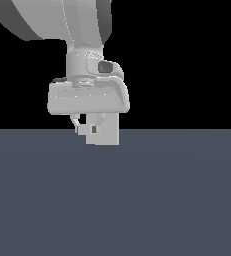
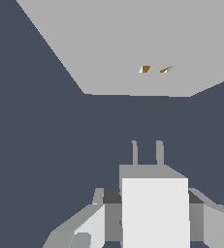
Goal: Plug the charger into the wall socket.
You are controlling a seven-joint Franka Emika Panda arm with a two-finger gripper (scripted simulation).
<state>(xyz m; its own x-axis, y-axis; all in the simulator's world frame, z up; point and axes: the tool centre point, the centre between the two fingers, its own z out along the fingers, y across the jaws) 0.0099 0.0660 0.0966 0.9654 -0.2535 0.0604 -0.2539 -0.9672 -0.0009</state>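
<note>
In the wrist view my gripper (image 2: 154,220) is shut on the charger (image 2: 154,208), a small pale box held between both fingers (image 2: 91,225). Its two thin prongs (image 2: 147,152) point at the wall socket (image 2: 133,43), a large flat pale grey face with two small slots (image 2: 154,69). A strip of dark floor shows between the prong tips and the socket, so they are apart. The slots lie slightly to one side of the prongs' line. In the exterior view the gripper (image 1: 89,131) hangs under the hand, overlapping a pale square block, the socket (image 1: 109,134). The charger is hard to make out there.
A plain dark blue-grey floor (image 1: 137,200) spreads around everything. The arm's wide hand (image 1: 87,97) and wrist fill the upper part of the exterior view. No other objects show.
</note>
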